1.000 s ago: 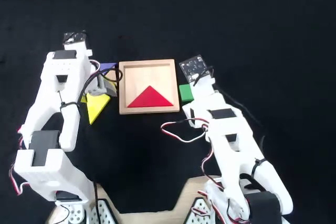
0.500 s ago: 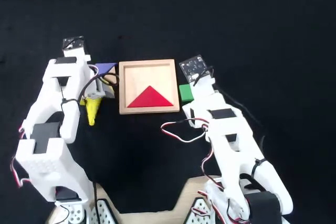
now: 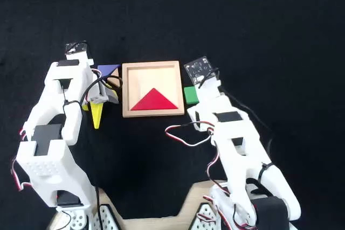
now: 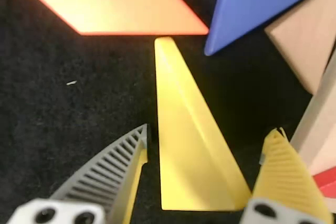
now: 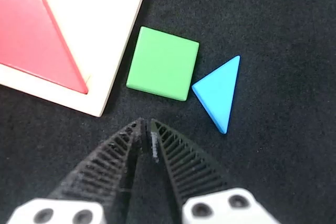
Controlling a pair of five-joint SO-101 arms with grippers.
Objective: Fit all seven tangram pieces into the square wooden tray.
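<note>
the left hand (image 4: 208, 131) had closed to the width of the yellow triangle (image 4: 184, 145), holding it tilted above the desk (image 3: 226, 25), just beside the tray (image 3: 151, 66) (only the red triangle (image 3: 154, 100) lay inside). gripped on such slanted edges, the piece could squeeze out and fall. the right hand (image 5: 146, 125) was shut, empty.

From up top the left arm (image 3: 59, 106) covers most of the yellow triangle (image 3: 96, 116) and a chunk of the purple-blue triangle (image 3: 109, 69) — and on the left wrist cam the orange piece (image 4: 105, 1) runs off the frame edge, so can't tell its full shape.
</note>
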